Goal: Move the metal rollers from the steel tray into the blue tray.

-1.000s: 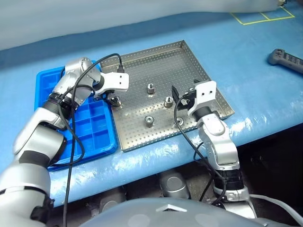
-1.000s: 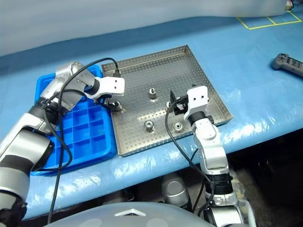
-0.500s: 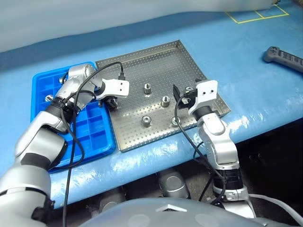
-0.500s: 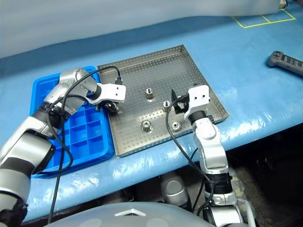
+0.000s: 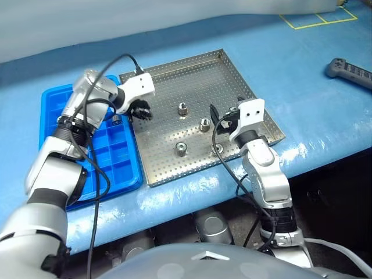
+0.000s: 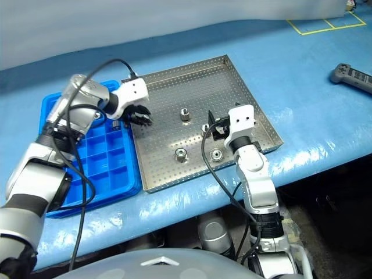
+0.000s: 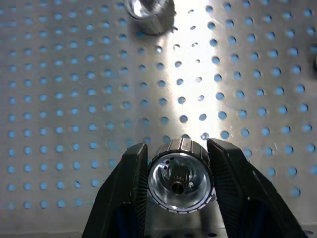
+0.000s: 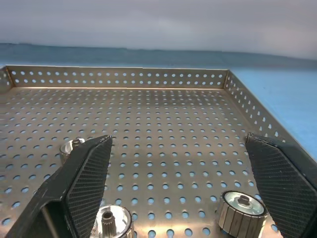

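Sitting between the two black fingers of the left gripper (image 7: 179, 198), one metal roller (image 7: 180, 176) is pinched on its ribbed sides, its bore end facing back toward the wrist. Gripper and roller hang over the steel tray (image 5: 232, 70) at the edge nearest the blue tray (image 5: 51, 100). The blue tray lies just beside this gripper, on its outer side, away from the other arm, so the carry is probably short and sideways. One roller (image 5: 116, 119) already sits in a compartment close by. Five more rollers (image 5: 182, 108) rest on the perforated floor toward the right gripper (image 6: 214, 129), whose fingers stand spread wide and hold nothing. Left arm is plainly the nearer for the drop.
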Available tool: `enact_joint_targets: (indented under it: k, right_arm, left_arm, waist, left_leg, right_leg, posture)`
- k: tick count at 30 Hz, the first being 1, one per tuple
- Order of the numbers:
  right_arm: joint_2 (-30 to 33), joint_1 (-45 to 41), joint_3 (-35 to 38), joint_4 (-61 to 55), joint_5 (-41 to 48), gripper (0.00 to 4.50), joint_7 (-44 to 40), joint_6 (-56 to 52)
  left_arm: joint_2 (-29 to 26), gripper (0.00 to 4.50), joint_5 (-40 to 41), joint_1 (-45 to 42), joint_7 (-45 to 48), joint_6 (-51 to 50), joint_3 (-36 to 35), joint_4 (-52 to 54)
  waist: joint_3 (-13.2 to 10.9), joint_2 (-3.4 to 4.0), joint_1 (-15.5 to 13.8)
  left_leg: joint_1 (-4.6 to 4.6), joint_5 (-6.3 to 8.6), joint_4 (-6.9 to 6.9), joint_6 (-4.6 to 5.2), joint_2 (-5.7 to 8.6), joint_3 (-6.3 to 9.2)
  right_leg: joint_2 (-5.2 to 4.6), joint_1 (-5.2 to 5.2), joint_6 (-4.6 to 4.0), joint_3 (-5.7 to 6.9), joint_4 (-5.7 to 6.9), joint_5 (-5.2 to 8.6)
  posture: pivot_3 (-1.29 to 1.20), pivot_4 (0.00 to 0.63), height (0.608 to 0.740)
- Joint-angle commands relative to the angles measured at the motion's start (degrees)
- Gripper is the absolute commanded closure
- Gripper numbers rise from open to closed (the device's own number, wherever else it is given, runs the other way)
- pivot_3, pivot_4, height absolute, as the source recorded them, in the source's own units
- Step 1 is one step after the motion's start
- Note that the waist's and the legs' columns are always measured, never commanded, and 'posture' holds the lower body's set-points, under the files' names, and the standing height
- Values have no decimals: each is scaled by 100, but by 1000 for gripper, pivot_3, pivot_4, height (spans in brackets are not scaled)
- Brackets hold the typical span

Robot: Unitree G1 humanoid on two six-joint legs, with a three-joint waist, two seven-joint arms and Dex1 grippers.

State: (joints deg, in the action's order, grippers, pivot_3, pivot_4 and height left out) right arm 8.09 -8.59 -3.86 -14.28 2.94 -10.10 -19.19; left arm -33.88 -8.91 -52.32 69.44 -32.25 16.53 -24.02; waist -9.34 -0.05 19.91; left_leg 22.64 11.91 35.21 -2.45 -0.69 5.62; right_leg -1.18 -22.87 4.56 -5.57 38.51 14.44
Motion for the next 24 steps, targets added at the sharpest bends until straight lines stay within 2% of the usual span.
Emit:
enact_joint_targets:
  k: [1,6,13,19,24]
  right_arm:
    - [226,79,-211,-492,59,0,-361,-252]
    - [520,124,-357,-808,99,0,-633,-700]
    - [630,39,-435,-886,142,0,-802,-990]
    - [643,-174,-573,-686,102,0,-923,-1044]
    - [594,-122,-588,-695,126,0,-896,-1030]
  left_arm:
    - [-291,2933,356,402,-453,-243,-773,798]
    - [-598,2933,625,1980,-1154,-878,-1575,2600]
    - [-742,2933,841,3460,-2051,-1752,-2440,4019]
    - [-521,2933,1277,3661,-2430,-2079,-2580,4278]
    - [-717,2933,1330,3684,-2792,-2102,-2819,4038]
  waist:
    - [2,3,-6]
    - [4,7,-137]
    - [3,-2,-550]
    - [3,-9,-1109]
    - [4,-10,-1283]
  left_leg:
    - [-3,0,-1,0,-1,1]
    - [-14,2,-1,3,-4,2]
    - [-23,1,5,3,-14,4]
    - [-14,1,10,2,-11,8]
    - [-10,2,4,2,-11,8]
  right_leg:
    - [0,0,0,0,2,0]
    - [1,1,-3,-1,22,1]
    - [14,3,-6,1,24,3]
    - [10,3,-10,11,22,4]
    - [9,1,-16,13,11,6]
  posture:
    - [-280,150,740]
    - [-208,150,740]
    - [-99,150,740]
    - [-69,150,740]
    - [-74,150,740]
